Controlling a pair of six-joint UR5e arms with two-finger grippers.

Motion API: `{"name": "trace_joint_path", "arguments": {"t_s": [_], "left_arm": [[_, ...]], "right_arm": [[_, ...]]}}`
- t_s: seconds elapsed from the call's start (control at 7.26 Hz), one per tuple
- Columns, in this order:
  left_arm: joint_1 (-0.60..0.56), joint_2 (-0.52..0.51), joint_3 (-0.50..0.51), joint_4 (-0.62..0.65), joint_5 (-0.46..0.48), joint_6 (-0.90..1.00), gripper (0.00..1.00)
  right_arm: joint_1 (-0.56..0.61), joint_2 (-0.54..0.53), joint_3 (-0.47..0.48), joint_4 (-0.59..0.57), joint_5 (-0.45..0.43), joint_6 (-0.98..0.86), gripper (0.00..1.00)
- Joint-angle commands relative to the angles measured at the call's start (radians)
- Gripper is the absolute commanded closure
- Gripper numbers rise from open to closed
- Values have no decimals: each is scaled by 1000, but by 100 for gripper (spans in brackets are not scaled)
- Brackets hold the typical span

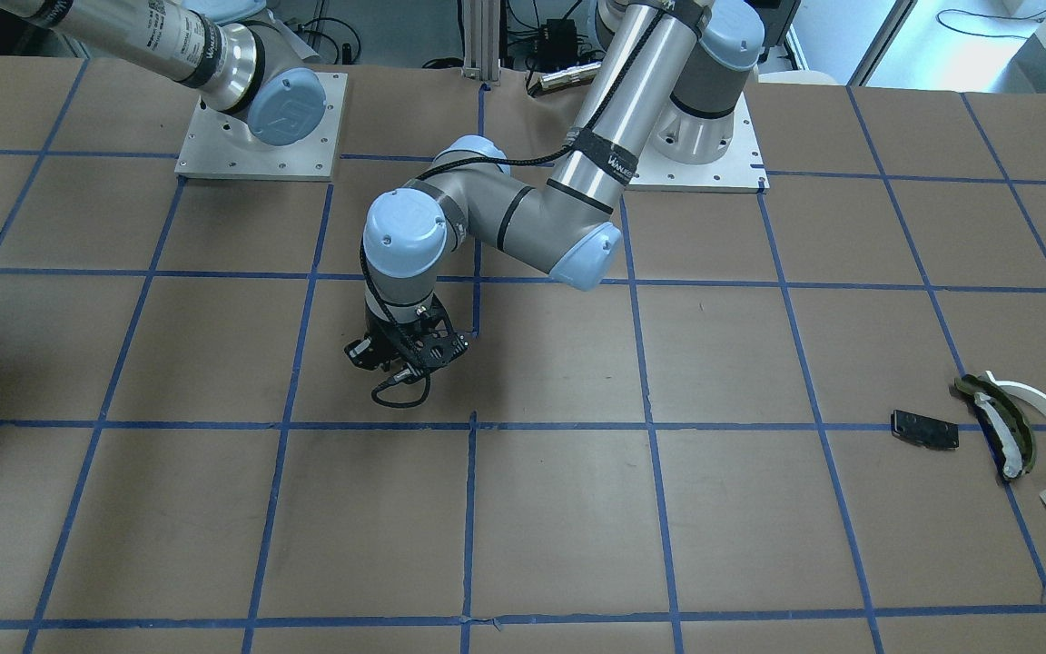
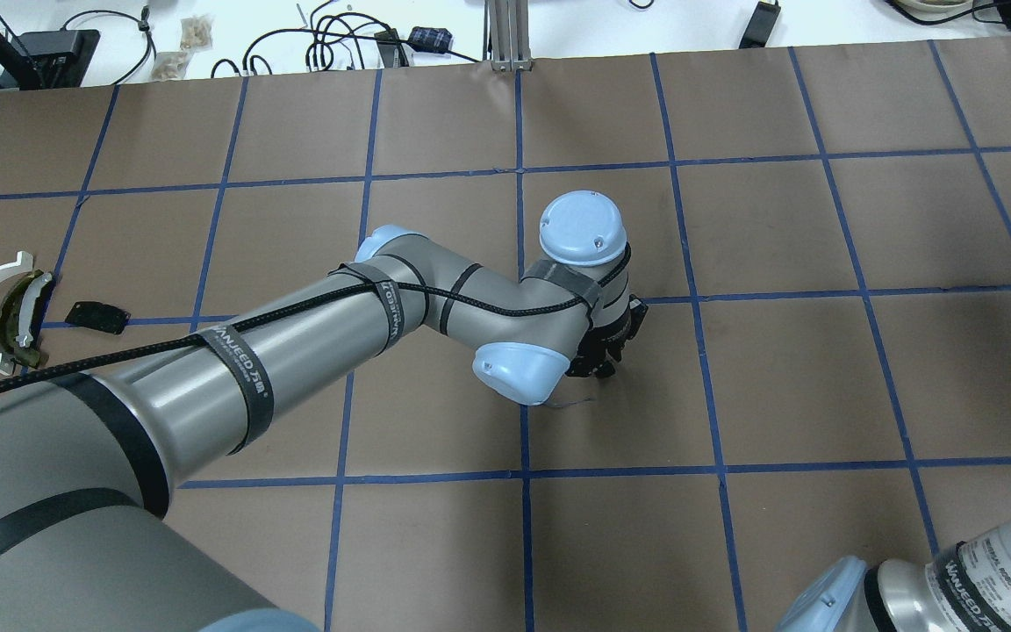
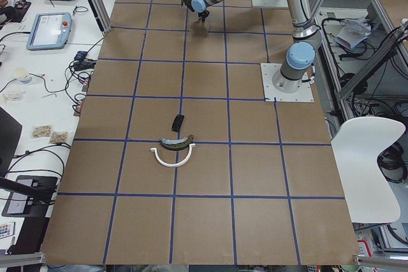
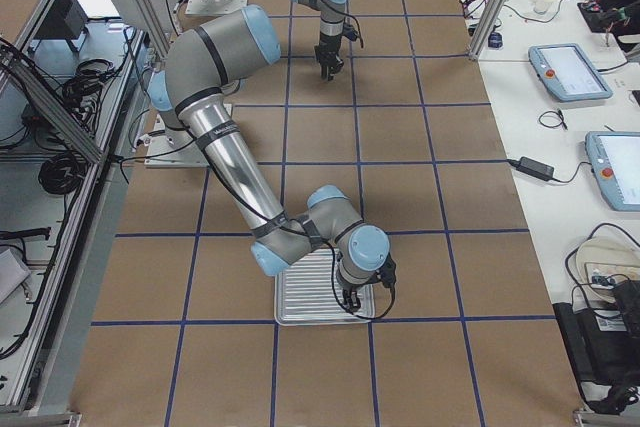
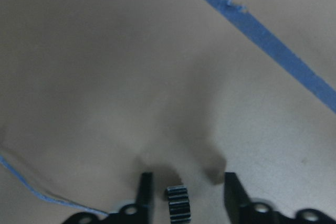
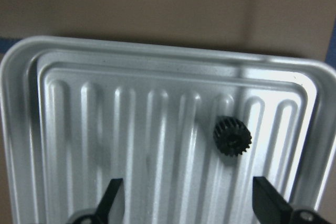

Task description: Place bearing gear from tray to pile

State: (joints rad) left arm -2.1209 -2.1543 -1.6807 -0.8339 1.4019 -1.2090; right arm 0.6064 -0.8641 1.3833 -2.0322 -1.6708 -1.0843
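The left hand (image 5: 188, 178) is low over the middle of the bench (image 1: 759, 527). Its fingers are spread wide, w/ a small black gear (image 5: 178, 205) between them, not pinched yet. The pile (image 1: 1013, 427) is far off to the side. The right hand (image 6: 186, 182) is spread too, over the tray (image 6: 157, 45), where another gear (image 6: 232, 136) lies. Looks like the grab step. Next: squeeze on the gear, lift, carry it to the pile.
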Motion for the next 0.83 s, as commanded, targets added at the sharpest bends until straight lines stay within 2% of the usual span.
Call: {"name": "trace_joint_path", "arguments": {"t_s": [0.0, 0.28, 0.41, 0.55, 0.69], "left_arm": [[4, 5, -7, 7, -23, 8, 100], [53, 57, 4, -20, -26, 44, 100], [140, 114, 3, -95, -27, 145, 100], [248, 170, -1, -229, 15, 283, 100], [353, 215, -11, -299, 44, 445, 100]], "right_arm": [[0, 4, -10, -25, -10, -31, 12], [0, 22, -24, -69, -9, -52, 19], [0, 22, -24, -74, -7, -57, 26], [1, 22, -24, -68, -4, -57, 34], [3, 27, -24, -65, 0, -71, 44]]}}
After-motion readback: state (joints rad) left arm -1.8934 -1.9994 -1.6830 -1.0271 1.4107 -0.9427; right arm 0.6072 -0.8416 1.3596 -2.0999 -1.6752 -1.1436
